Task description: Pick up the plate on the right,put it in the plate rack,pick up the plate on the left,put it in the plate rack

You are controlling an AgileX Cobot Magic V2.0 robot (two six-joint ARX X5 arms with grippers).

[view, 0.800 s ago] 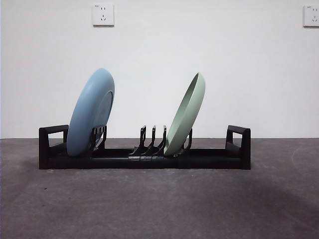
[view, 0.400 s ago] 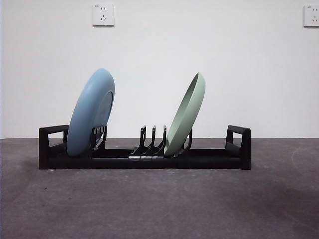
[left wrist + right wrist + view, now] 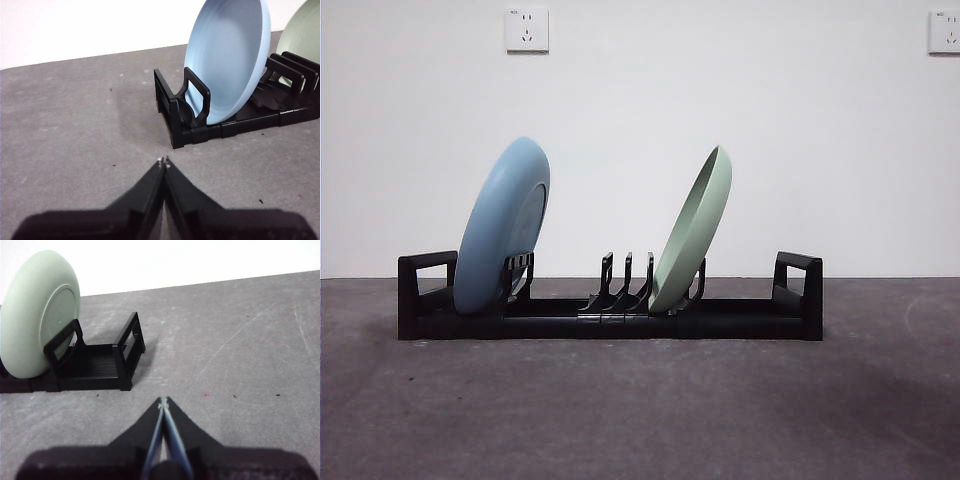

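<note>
While both plates stand on edge in the plate rack (image 3: 610, 318), neither arm shows in the front view. The rack runs across the middle of that frame on the grey table (image 3: 640, 410). The blue plate (image 3: 503, 226) sits left of centre near the rack's left looped end, leaning toward the right. The green plate (image 3: 693, 230) sits right of centre, leaning the same way, with three bare prongs between the two plates. In the left wrist view, the left gripper (image 3: 163, 161) at lower centre has its jaws pressed together on nothing, apart from the rack's end. In the right wrist view, the right gripper (image 3: 163, 401) at lower centre is likewise closed and empty, above bare table, apart from the rack's other end.
</note>
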